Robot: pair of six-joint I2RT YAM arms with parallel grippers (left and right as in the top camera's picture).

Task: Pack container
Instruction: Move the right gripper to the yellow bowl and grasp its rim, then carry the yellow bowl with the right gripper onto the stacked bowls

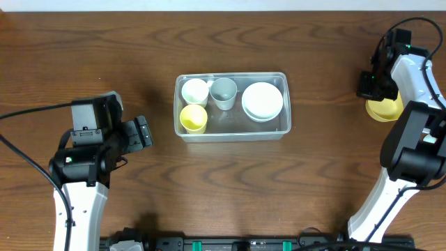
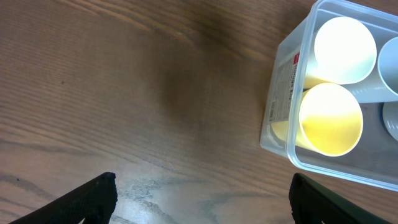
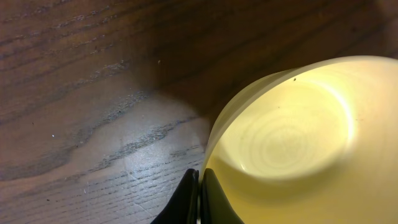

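Observation:
The clear container (image 1: 231, 137) stands mid-table, holding a white cup (image 1: 195, 90), a grey cup (image 1: 223, 93), a yellow cup (image 1: 194, 118) and stacked white bowls (image 1: 262, 101). At the far right sits a yellow bowl (image 1: 385, 110); my right gripper (image 1: 377, 96) is at its rim. The right wrist view shows that gripper (image 3: 199, 186) shut on the thin rim of the yellow bowl (image 3: 292, 137), one finger inside and one outside. My left gripper (image 1: 143, 132) hangs open over bare wood left of the container (image 2: 283, 93), its fingers wide apart (image 2: 202, 186) with nothing between them.
The left wrist view shows the yellow cup (image 2: 329, 118) and white cup (image 2: 344, 40) at the container's near end. Dark wood table surrounds everything. Both arm bases stand at the front edge, with cables trailing at the left.

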